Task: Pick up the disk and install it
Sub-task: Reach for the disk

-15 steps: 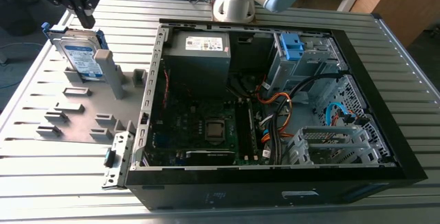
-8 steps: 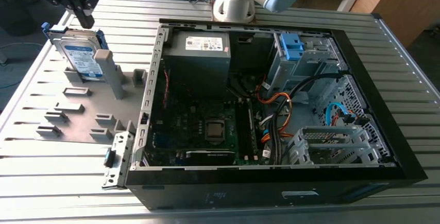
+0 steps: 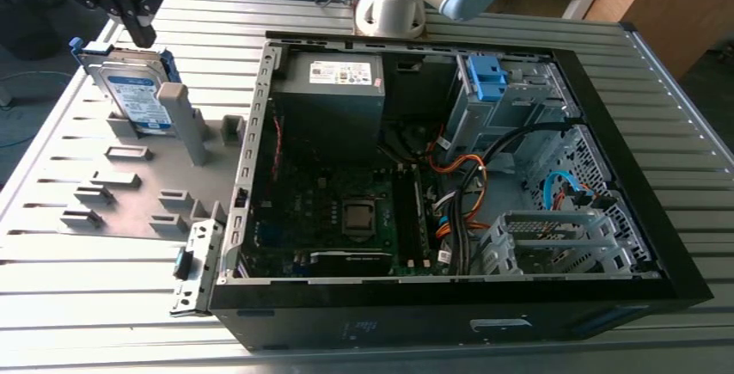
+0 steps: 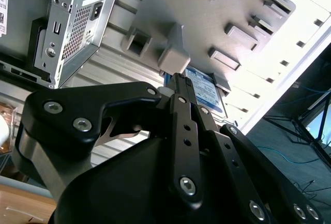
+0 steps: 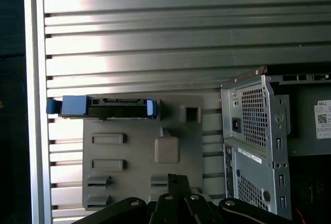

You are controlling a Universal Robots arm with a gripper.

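The disk (image 3: 129,92) stands on edge in a slot of the grey fixture plate (image 3: 126,198) at the exterior view's left, its white-and-blue label facing out and blue rails along its sides. My gripper (image 3: 140,37) hangs just above the disk's upper edge, apart from it, with its black fingers together and nothing between them. In the first wrist view the disk (image 5: 103,107) shows edge-on with its blue rails, some way from the gripper (image 5: 177,178). In the second wrist view the labelled disk (image 4: 204,87) lies just past the gripper (image 4: 179,78).
An open computer case (image 3: 642,219) lies on the slatted metal table (image 3: 665,90), with a grey power supply (image 3: 333,90), a blue plastic bracket (image 3: 486,77) and loose cables inside. A tall grey post (image 3: 174,103) rises beside the disk. The arm's base (image 3: 390,9) stands behind the case.
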